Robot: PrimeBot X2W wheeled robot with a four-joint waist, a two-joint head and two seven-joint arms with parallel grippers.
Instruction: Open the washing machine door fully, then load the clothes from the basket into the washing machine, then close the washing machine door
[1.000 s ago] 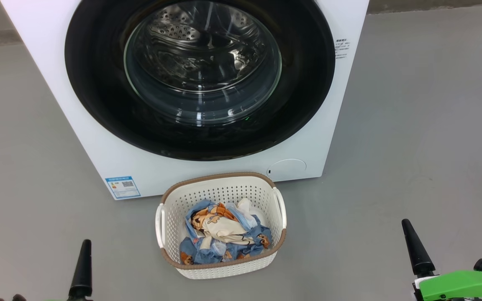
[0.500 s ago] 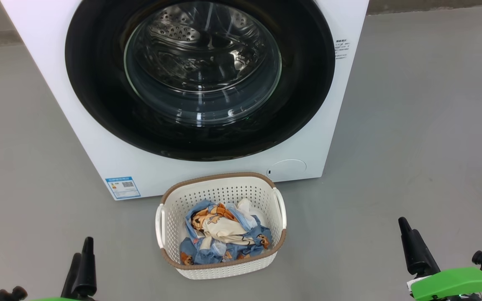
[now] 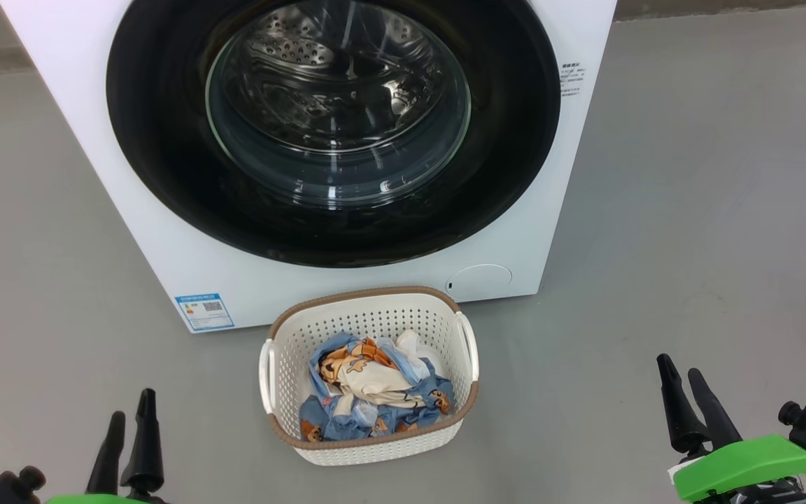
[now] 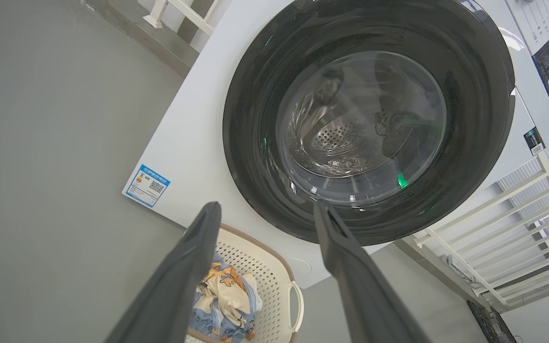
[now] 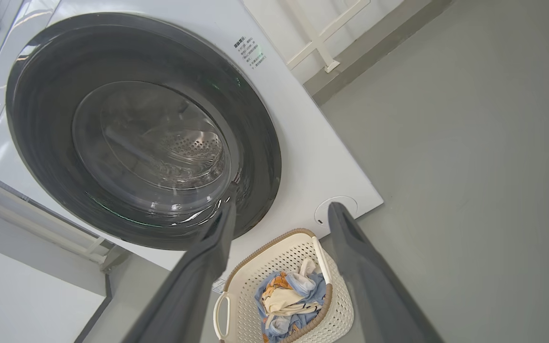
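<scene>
While it is shut, the washing machine door [image 3: 336, 112] is shown as a glossy black ring around clear glass. Left fingers [image 3: 143, 448] and right fingers [image 3: 676, 409] are spread.

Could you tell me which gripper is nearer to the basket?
Left. The left gripper hangs open to the left of the basket; the right gripper, also open, is farther out on its right.

Floor [image 3: 690, 210]: plain grey.
Washing machine [image 3: 508, 245]: standing on it, beyond the basket [image 3: 368, 451].
Basket: on it, ahead, midway between left gripper [image 3: 131, 404] and right gripper [image 3: 676, 365].
</scene>
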